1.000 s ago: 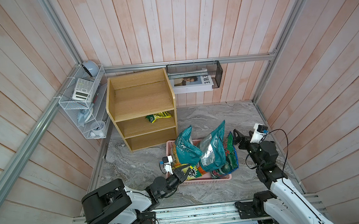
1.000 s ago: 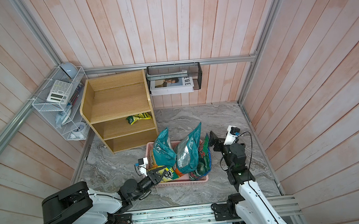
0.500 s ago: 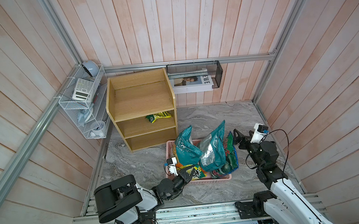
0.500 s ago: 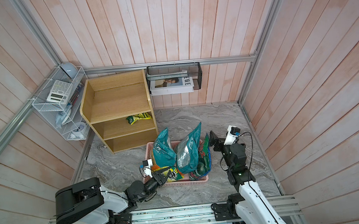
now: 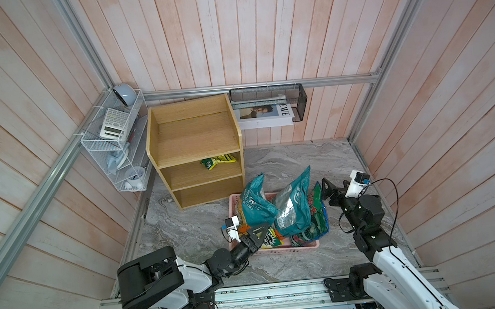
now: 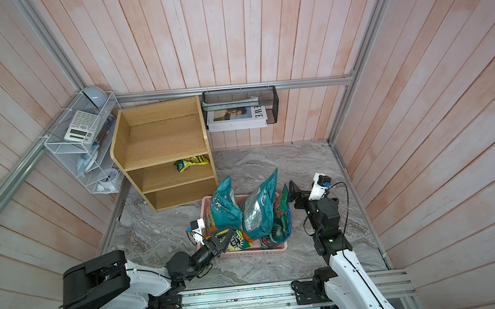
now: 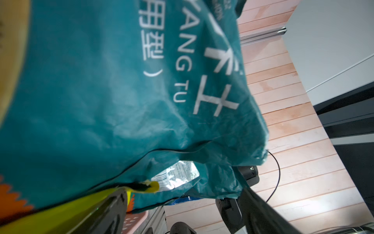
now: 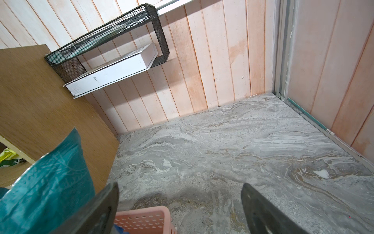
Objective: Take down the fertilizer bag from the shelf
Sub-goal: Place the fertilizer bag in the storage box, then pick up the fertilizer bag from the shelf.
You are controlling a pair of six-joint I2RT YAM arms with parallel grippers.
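- The fertilizer bag [image 5: 218,162], a crumpled yellow-green packet, lay on the middle tier of the shelf [image 5: 193,135]. It sat close to the right side panel, and the shelf itself stood at the far left of the floor.
- The left gripper [image 5: 261,233] hung over the near-left corner of the pink basket [image 5: 278,253]. Its jaws were spread wide and pinched nothing.
- A second packet [image 5: 269,240] of the same print lay in the basket just under it, beside the tall teal bags [image 5: 256,209].
- The right gripper [image 5: 325,188] stood at the basket's right side, its jaws likewise spread and empty.
- To my eye the step in hand was to go to the shelf for that bag, and the left arm looked the better placed for it.
- It would do well to draw toward the near side first, because the teal bags leaned close over its fingers [image 7: 113,204] and could be dragged over.
- Entry should be low and level under the top board, with the jaws wide until they straddle a raised fold.
- The packet looked limp and slick. A pinch on its front edge and a straight pull outward, clear of the right panel, seemed safest.
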